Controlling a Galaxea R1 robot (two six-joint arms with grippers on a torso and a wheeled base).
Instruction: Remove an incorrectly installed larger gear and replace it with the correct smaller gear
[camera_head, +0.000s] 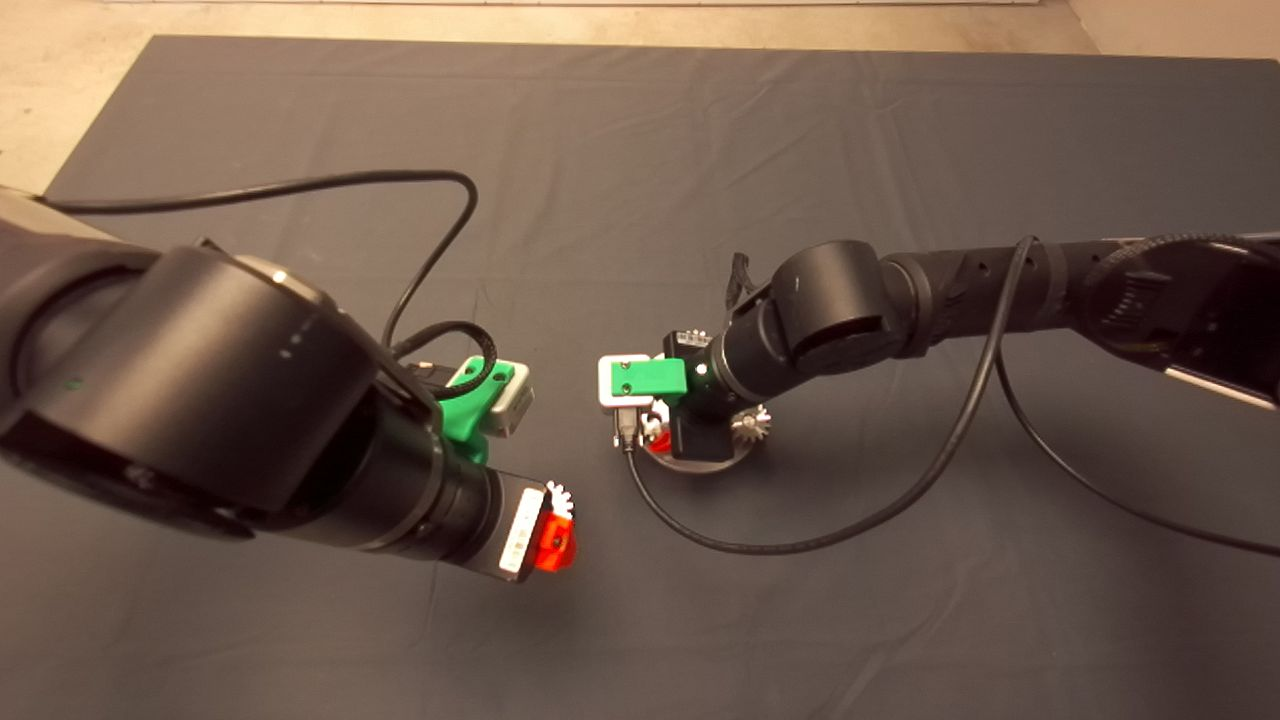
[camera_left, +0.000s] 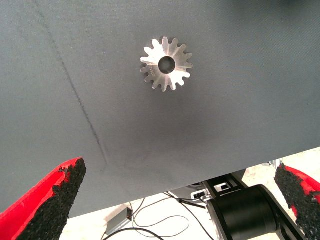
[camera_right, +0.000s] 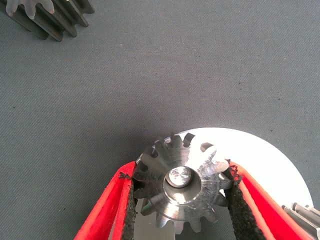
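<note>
The larger gear, bright silver-white with a dark centre hole, lies flat on the mat. In the head view it shows just beside my left gripper. My left gripper hovers above it, open and empty. My right gripper is over the round plate with a finger pressed on each side of the smaller gear. This grey bevel gear with slanted teeth sits on the plate with a pin through its centre hole. In the head view my right gripper hides that gear.
Another silver gear sits at the right edge of the plate. A gear with dark sides shows beyond the plate in the right wrist view. Black cables loop over the mat by both arms. Floor shows past the mat's edge.
</note>
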